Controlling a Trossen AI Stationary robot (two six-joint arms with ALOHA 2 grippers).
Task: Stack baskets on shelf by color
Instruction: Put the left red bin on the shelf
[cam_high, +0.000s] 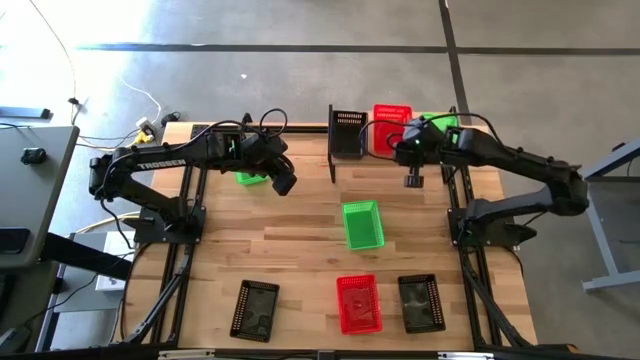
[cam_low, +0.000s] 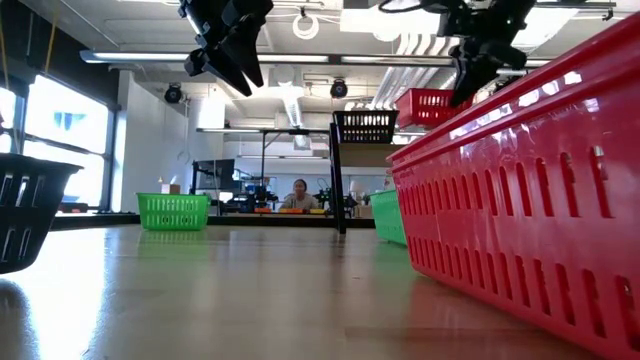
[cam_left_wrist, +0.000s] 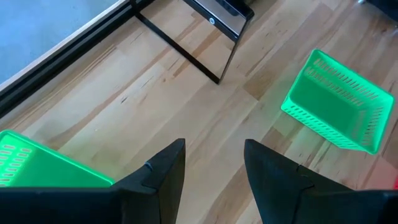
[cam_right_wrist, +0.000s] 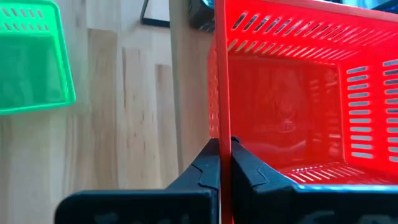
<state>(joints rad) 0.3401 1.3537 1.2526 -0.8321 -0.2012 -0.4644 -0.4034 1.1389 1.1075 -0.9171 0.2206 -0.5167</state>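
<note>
Left claw (cam_left_wrist: 214, 146): released, nothing between the fingers, hovering above the tabletop (cam_high: 300, 240) at far left. Just beside it, a green basket (cam_high: 250, 178) on the wood.

Right claw (cam_right_wrist: 224, 144): clenched on the side wall of a red basket (cam_right_wrist: 286, 93), up at the far right by the shelf (cam_low: 366, 155). Unclear whether that basket rests on the shelf or hangs just over it.

On the shelf's left end, a black basket (cam_high: 347, 132). To the right of the held red one, another green basket (cam_high: 440, 122), partly hidden by the arm.

Mid-tabletop, alone: a third green basket (cam_high: 362, 224). Along the near edge, left to right: black (cam_high: 255, 310), red (cam_high: 358, 303), black (cam_high: 422, 302), the last two close together.
</note>
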